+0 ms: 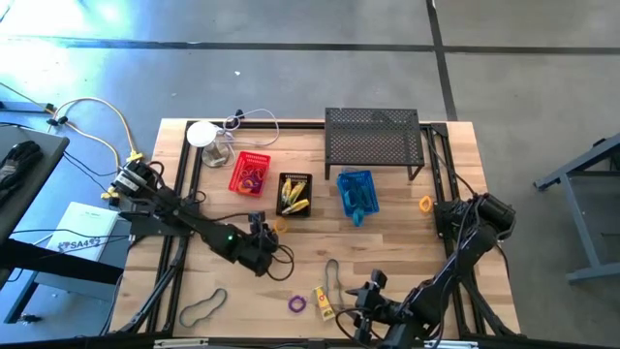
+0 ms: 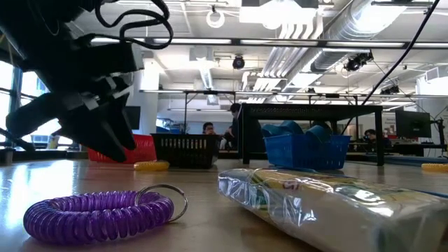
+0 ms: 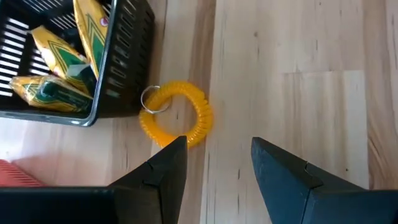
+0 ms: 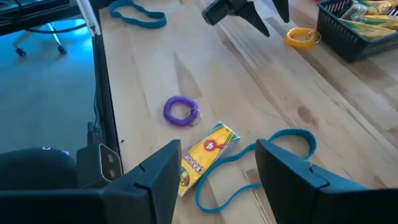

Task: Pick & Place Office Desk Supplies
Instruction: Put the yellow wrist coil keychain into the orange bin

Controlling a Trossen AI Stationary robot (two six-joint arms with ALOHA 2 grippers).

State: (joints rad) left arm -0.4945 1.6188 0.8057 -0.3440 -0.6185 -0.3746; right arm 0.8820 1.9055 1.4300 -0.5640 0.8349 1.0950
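Yellow coil ring with its small metal loop lay on the wood just ahead of my left gripper, a short gap from one fingertip, my fingers spread apart and empty. Beside it stood the black basket of yellow packets. My right gripper hung open over a yellow crayon packet, a purple coil ring beyond; only the overhead and right wrist cameras showed both arms.

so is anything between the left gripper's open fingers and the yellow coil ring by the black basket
Nothing: in the left wrist view only bare wood separates the left gripper from the yellow coil ring beside the black basket.
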